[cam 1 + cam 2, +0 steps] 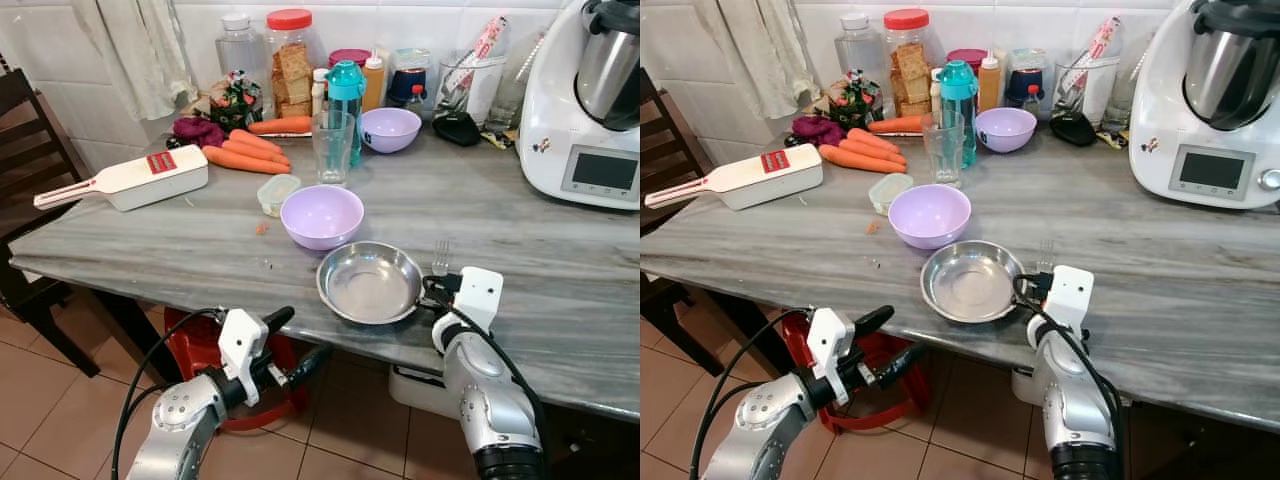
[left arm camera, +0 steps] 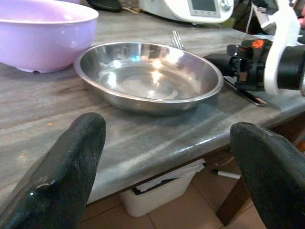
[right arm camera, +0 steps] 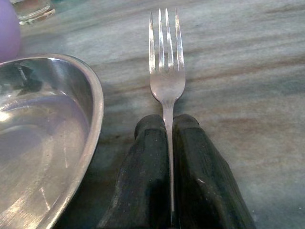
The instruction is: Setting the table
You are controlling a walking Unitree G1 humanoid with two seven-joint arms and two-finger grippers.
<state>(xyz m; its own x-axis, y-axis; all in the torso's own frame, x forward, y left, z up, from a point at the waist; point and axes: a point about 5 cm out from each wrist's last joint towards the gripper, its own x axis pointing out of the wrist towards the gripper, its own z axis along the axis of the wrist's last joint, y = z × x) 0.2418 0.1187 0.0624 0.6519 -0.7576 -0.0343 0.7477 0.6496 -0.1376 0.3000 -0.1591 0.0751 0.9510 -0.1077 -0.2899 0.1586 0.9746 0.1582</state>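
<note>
Right gripper: we see its jaws closed on the handle of the fork, the two black fingers pressed together with the thin stem between them; it sits low over the counter near the front edge.
Fork: held flat, tines pointing away from us toward the back of the counter, just beside the right rim of the steel plate; we cannot tell whether the tines rest on the stone.
Steel plate: round, shallow and shiny, lying near the counter's front edge, with nothing in it.
Left gripper: we see it in front of the counter edge, jaws spread wide with nothing between them; in the left wrist view the two fingertips frame the plate.
Near lilac bowl: just behind the plate on its left side, upright.
Far lilac bowl: at the back of the counter, beside the teal bottle.
Glass: clear, upright, in front of the teal bottle.
Carrots: several lying together on the left part of the counter.
White slicer: long-handled, lying at the left end.
Kitchen machine: white, with a screen, at the right rear corner.
Chair: dark wood, standing at the left end of the counter.
</note>
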